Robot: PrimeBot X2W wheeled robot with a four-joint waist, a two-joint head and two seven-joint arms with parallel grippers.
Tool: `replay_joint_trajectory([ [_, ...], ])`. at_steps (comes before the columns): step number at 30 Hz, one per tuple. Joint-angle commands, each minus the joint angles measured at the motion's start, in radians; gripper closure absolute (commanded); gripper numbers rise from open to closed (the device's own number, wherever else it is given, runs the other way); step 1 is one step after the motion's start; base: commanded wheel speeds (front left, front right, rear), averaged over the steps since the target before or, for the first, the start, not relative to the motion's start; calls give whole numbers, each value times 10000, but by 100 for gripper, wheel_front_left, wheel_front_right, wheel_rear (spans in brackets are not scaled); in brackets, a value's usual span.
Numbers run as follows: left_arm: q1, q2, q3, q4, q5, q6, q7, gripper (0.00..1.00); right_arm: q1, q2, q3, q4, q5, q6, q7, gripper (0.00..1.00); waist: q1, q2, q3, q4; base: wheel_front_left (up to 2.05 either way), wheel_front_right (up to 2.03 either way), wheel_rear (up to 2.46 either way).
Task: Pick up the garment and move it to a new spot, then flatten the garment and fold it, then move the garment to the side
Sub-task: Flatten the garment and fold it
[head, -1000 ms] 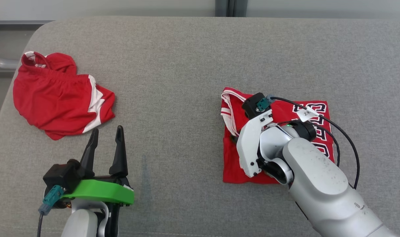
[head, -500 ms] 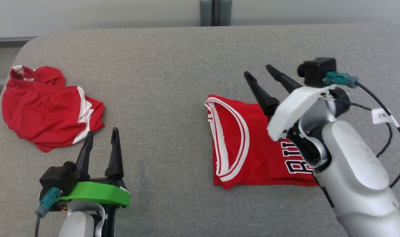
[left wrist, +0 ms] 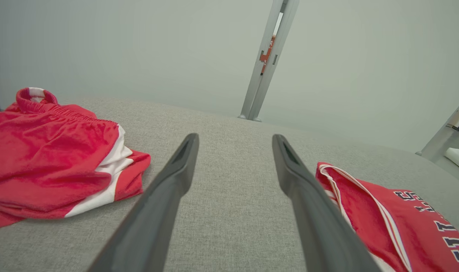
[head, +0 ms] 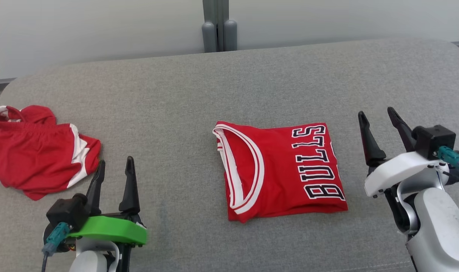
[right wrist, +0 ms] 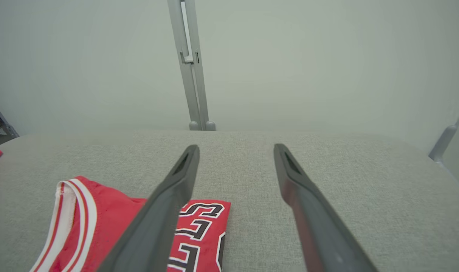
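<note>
The red jersey (head: 278,170) lies folded into a flat rectangle near the middle of the grey padded surface (head: 169,94), its white-trimmed opening to the left and its BULLS lettering along the right side; nothing touches it; the right gripper (head: 376,112) is just beside its right edge, jaws spread wide and empty; the left gripper (head: 115,161) is well apart at the lower left, likewise spread and empty; crumpled red shorts (head: 33,151) lie by the surface's left edge; a grey post (head: 216,26) stands behind.
</note>
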Motion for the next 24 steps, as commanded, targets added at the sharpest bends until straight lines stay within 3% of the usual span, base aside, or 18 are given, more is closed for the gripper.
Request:
replay_joint_trajectory([
  [1, 140, 43, -10, 42, 120, -28, -4, 0, 139, -2, 19, 109, -19, 5, -151, 0, 0, 0, -200, -215, 0, 0, 0],
  [13, 582, 42, 354, 138, 490, -28, -4, 0, 556, 172, 194, 1296, 121, 5, -1094, 0, 0, 0, -618, -473, 0, 0, 0],
  [24, 645, 35, 551, 246, 664, -28, -4, 0, 504, 373, 29, 1441, 151, 3, -1014, 0, 0, 0, -545, -393, 0, 0, 0],
])
